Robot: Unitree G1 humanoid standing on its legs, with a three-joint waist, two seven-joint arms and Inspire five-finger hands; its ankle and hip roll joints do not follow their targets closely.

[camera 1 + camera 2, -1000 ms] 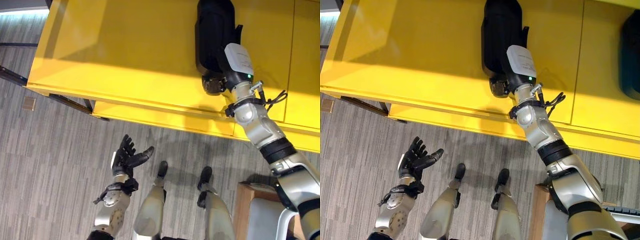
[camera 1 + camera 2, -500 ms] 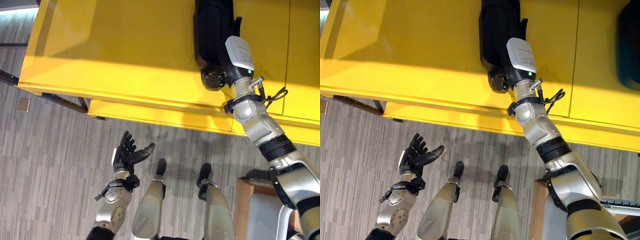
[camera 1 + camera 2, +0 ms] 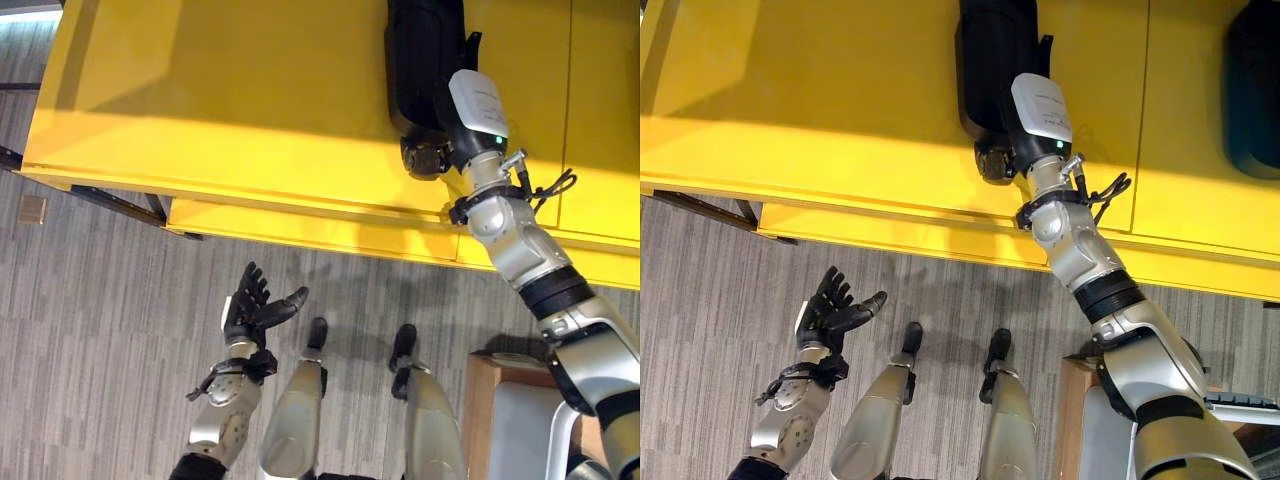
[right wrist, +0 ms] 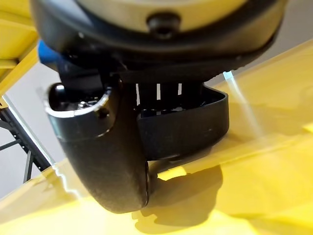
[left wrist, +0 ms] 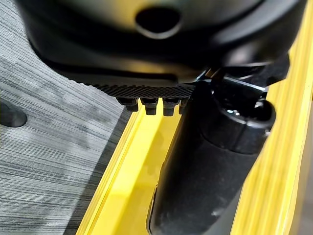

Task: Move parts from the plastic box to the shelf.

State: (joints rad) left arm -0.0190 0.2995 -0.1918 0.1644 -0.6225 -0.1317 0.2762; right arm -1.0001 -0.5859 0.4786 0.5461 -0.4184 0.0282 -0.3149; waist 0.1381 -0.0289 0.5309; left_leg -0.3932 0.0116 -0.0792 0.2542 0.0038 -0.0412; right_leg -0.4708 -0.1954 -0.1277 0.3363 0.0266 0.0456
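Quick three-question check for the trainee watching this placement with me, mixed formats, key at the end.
1. True or false: the black part is held over the yellow shelf.
2. The left hand is: A) open, held over the floor; B) curled round a part; C) pressing on the shelf.
3. Fill in: the arm reaching up to the near end of the black part is the robot's ___ arm.

Key: 1 true. 2 A. 3 right; the right hand is at the part.
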